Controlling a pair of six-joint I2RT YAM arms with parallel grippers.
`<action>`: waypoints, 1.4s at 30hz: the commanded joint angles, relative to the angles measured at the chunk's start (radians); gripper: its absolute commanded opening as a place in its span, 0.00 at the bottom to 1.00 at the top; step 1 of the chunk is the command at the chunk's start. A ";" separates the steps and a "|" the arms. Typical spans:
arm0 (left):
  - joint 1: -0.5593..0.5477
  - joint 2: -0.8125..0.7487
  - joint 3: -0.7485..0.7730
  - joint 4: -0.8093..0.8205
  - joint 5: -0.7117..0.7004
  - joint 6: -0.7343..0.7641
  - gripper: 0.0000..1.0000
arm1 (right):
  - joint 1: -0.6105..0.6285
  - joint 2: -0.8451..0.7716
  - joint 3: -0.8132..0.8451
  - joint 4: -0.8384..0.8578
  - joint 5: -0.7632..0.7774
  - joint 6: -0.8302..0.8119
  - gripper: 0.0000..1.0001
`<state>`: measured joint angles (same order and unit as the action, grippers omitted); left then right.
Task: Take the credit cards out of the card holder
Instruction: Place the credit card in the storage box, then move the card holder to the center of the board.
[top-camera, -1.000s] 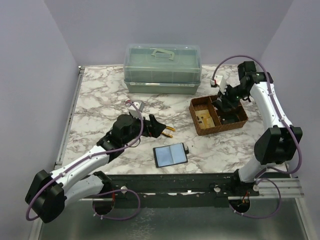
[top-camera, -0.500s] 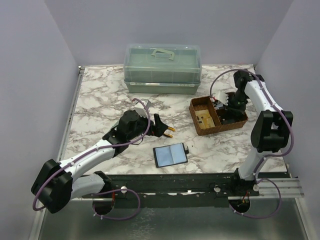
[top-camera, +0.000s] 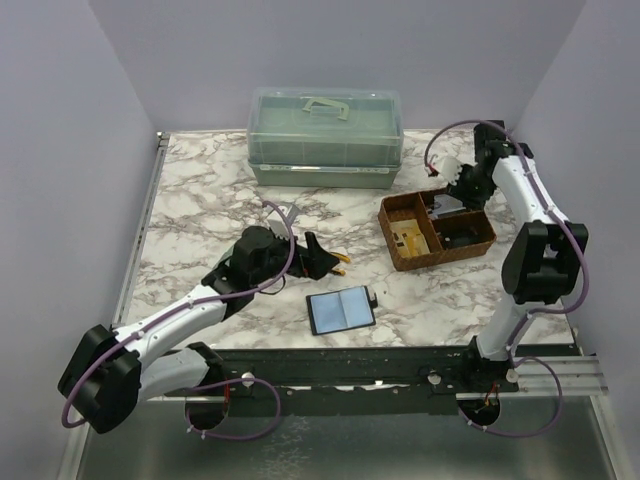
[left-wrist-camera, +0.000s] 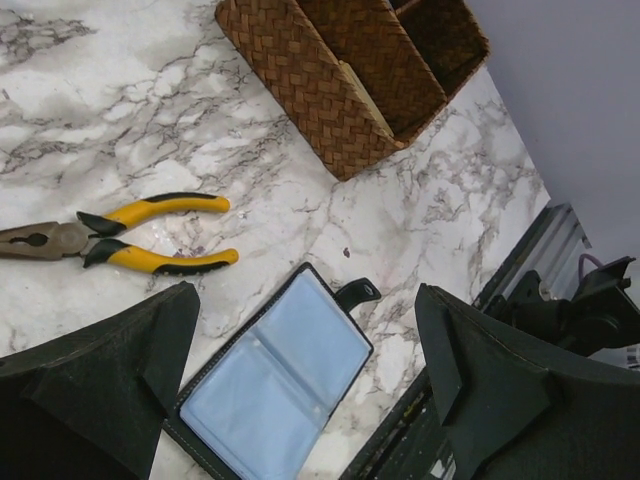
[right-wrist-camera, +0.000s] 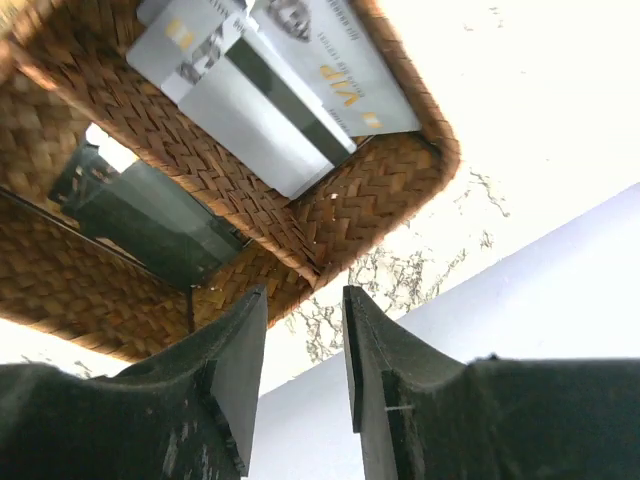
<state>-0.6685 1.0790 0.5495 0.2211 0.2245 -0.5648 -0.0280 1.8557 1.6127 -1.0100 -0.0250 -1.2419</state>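
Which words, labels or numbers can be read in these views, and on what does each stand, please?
"VIP", in gold letters, on a grey credit card lying in the woven basket.
Dark print at that card's far end, and on the card beside it: too blurred to read.
Card holder, pliers and lidded plastic box: no readable text.

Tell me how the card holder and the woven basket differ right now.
The card holder lies open and flat, black with blue-grey lining; the woven basket is brown, walled, with three compartments. The card holder's pockets show no cards; the basket holds the credit cards. Both rest on the marble table, ungripped.
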 joint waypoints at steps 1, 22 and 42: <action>0.005 -0.009 -0.036 0.046 0.055 -0.101 0.97 | -0.006 -0.144 -0.013 0.068 -0.202 0.229 0.41; -0.365 0.348 0.041 -0.078 -0.433 -0.382 0.66 | 0.358 -0.272 -0.737 0.570 -0.983 0.993 0.57; -0.495 0.769 0.578 -0.851 -0.712 -0.646 0.70 | 0.358 -0.187 -0.706 0.593 -0.853 1.113 0.55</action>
<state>-1.1481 1.7657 1.0771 -0.4103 -0.4110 -1.1404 0.3260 1.6459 0.8860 -0.4328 -0.8986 -0.1555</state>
